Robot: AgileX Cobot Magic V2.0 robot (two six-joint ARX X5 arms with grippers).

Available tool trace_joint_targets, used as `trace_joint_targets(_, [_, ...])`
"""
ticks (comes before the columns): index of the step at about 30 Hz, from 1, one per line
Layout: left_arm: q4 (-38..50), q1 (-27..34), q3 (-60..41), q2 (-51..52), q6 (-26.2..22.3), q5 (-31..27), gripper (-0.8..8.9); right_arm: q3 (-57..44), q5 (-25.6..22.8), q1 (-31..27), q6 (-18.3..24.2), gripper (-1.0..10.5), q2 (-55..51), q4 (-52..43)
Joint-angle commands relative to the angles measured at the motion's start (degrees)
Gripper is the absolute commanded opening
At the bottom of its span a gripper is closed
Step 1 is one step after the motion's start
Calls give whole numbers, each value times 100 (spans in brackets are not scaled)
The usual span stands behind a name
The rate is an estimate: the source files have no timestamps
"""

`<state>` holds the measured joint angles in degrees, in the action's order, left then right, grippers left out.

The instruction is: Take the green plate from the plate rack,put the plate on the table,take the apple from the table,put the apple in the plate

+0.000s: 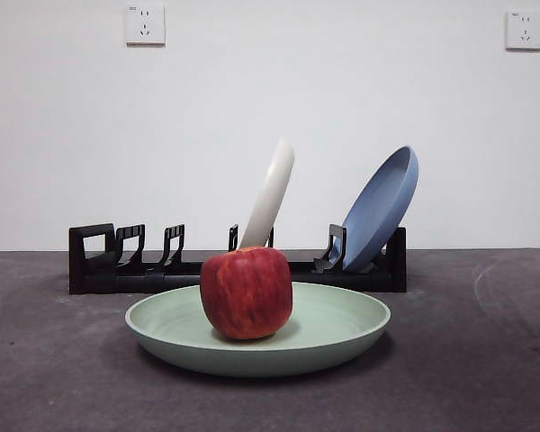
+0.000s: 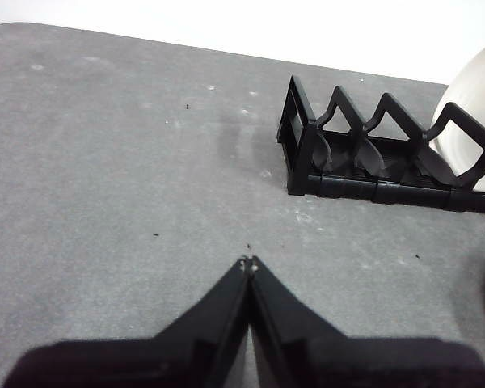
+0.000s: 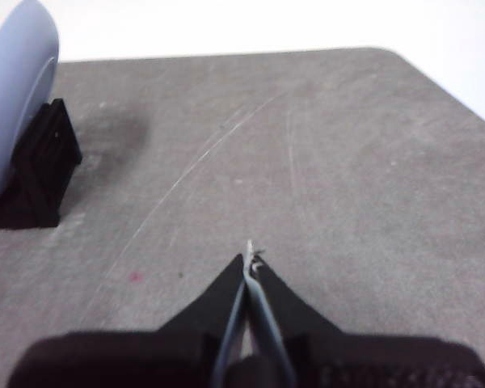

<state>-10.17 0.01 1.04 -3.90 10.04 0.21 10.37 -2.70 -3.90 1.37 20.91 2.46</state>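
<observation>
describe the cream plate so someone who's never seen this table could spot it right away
Find the long black plate rack across the back of the table. Two plates lean in its slots, and the cream-white plate is the narrow, edge-on one near the middle. The blue plate stands at the end, and the green plate lies flat in front.

plates: three – pale mint green plate [image 1: 342,328], cream-white plate [image 1: 272,189], blue plate [image 1: 382,207] | red apple [image 1: 247,292]: one | black slotted plastic rack [image 1: 99,261]: one | white wall sockets [image 1: 145,24]: two

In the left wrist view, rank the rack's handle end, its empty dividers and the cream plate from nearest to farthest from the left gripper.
From the left gripper, fingers shut:
1. Rack handle end, nearest end of the plate rack.
2. Empty dividers, further along.
3. Cream plate, farthest, at the frame's edge.
</observation>
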Motion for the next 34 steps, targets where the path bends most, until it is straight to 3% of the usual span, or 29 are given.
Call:
trace_joint_targets(1, [57, 17, -42, -2, -85, 2, -3, -476, 20, -11, 39, 1, -306, -535])
trace_joint_targets(7, [57, 17, -42, -2, -85, 2, -3, -955, 15, -9, 87, 1, -737, -702])
trace_joint_targets(19, [57, 17, -42, -2, -85, 2, -3, -953, 76, 11, 295, 1, -1611, 885])
trace_joint_targets(27, [59, 17, -42, -2, -85, 0, -3, -953, 164, 9, 387, 1, -2046, 855])
trace_joint_targets(30, [59, 17, -42, -2, -85, 2, -3, -953, 164, 9, 372, 1, -2046, 852])
trace_joint_targets(34, [57, 17, -42, -2, -85, 2, -3, -953, 168, 9, 15, 1, -2037, 828])
